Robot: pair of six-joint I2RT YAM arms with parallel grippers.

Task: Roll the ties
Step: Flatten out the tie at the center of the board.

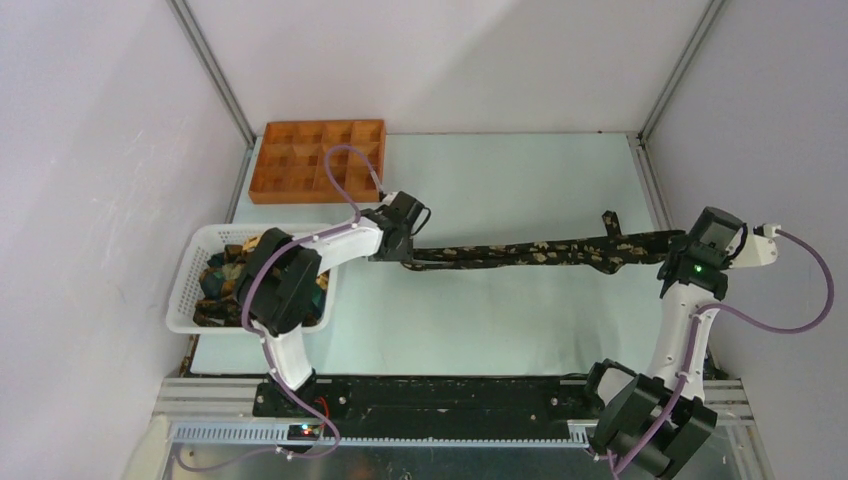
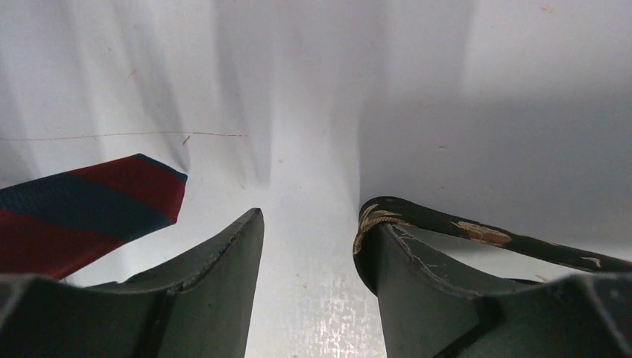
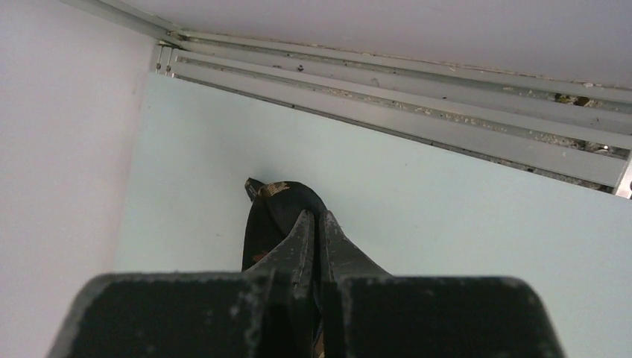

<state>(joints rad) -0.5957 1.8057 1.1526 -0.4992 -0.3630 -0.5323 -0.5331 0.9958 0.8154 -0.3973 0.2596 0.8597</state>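
Though overhead hides a striped tie (image 2: 89,205), left tool (image 2: 309,221) gapes; right tool (image 3: 313,216) seemingly pinches the leafy tie (image 1: 520,251).

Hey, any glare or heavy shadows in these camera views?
Left wrist view: speckled glare on the table between the fingers, a broad shadow above the tie. Right wrist view: soft, even light. Top view: evenly lit, no glare.

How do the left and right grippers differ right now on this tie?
The left gripper has its fingers apart, bare table between them; the right gripper has its fingers shut on the tie. The tie only curls round one left fingertip, but is pinched between both right fingers. The left gripper is at the end near the basket, the right gripper near the table's right edge. Shared: both are at the same stretched-out tie.
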